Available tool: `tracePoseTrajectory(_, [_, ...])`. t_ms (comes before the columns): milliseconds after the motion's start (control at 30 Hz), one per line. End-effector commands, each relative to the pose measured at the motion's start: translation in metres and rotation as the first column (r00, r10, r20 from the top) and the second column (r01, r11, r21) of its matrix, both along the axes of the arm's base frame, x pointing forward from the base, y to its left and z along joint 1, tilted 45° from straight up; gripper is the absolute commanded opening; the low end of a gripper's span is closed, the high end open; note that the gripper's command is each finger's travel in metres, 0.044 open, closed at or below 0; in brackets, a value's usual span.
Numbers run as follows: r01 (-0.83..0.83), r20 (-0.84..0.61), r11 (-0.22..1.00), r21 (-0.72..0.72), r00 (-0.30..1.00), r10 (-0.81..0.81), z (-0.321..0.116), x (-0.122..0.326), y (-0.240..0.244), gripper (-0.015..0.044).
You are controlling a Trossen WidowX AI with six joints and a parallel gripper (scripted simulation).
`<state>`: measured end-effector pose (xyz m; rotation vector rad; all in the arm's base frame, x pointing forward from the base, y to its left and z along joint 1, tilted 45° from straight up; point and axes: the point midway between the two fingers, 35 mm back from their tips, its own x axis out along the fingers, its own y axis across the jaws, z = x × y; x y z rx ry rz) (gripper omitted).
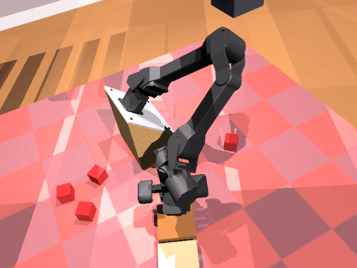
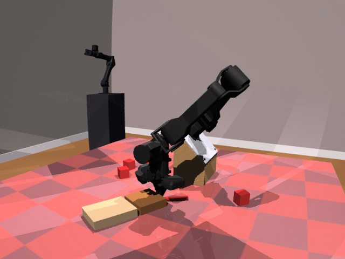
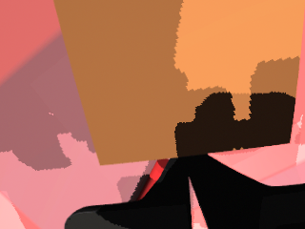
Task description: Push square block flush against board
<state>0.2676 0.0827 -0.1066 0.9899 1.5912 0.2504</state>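
The square block (image 1: 176, 228) (image 2: 146, 201) (image 3: 138, 81) is orange-brown and lies flat on the red checkered floor. Its near side lies against the end of the pale board (image 1: 178, 255) (image 2: 110, 211), and their long edges look in line in the top view. My gripper (image 1: 173, 211) (image 2: 160, 192) (image 3: 189, 183) is shut and empty. It points down at the block's far edge, low over the floor. In the wrist view the block fills the upper picture just past my fingertips. I cannot tell whether the tips touch it.
A small red cylinder (image 2: 177, 197) (image 3: 161, 168) lies on the floor by my fingertips. Red cubes (image 1: 231, 142) (image 1: 97, 173) (image 1: 64, 192) (image 2: 241, 197) are scattered around. The arm's tilted wooden base (image 1: 144, 141) (image 2: 194, 167) stands behind. A black pedestal (image 2: 105, 120) with another arm stands far left.
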Motion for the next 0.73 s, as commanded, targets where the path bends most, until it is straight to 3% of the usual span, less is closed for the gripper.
tracePoseTrajectory(0, [-0.004, 0.004, 1.0, 0.0, 1.0, 0.004, -0.0024, 0.0048, -0.0013, 0.0])
tracePoseTrajectory(700, [-0.004, 0.004, 1.0, -0.001, 1.0, 0.004, -0.0022, 0.0054, -0.0009, 0.0])
